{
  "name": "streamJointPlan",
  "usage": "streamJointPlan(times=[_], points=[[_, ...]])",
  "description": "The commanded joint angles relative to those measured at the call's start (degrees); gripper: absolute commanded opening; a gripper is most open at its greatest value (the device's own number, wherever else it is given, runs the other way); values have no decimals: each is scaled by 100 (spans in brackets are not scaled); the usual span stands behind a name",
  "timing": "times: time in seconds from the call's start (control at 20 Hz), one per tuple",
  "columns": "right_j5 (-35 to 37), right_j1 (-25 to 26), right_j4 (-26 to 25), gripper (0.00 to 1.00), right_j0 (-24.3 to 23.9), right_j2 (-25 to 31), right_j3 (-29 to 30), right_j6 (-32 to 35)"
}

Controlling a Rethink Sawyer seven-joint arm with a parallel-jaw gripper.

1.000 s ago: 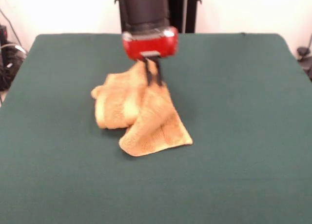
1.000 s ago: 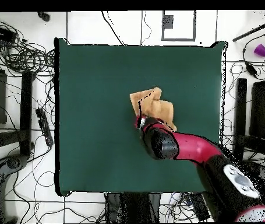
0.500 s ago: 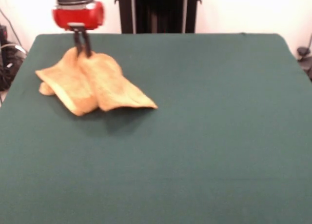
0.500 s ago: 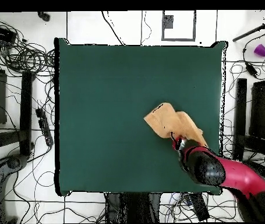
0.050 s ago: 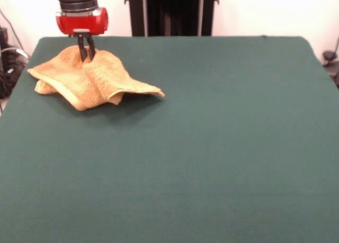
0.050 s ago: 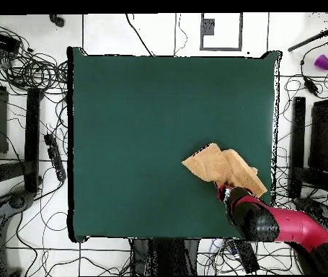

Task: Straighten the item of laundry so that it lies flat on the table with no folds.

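Observation:
The item of laundry, an orange-yellow terry towel, lies crumpled and folded near the far left corner of the green table in the front view. One pointed corner reaches out to the right. My gripper comes down from the red wrist and is shut on a raised fold at the towel's top. In the overhead view the towel sits near the table's lower right, with the gripper at its lower edge under the red arm.
The towel lies close to the table's edge in the overhead view. Cables and dark stands ring the table on the floor. A purple object lies on the floor at upper right.
My gripper carried the towel from the table's middle toward the far left corner in the front view, then lowered slightly. The towel now sags flatter on the table.

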Motion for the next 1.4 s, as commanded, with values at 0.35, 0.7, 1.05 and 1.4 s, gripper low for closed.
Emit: streamJointPlan(times=[0.35, 0.7, 1.05, 1.4], points=[[171, 358, -471, 0, 378, 510, 282, -330], [304, 434, -377, 0, 271, 599, 246, -390], [246, 513, -340, 0, 231, 611, 229, -312], [405, 516, -213, 100, 255, 586, 240, -272]])
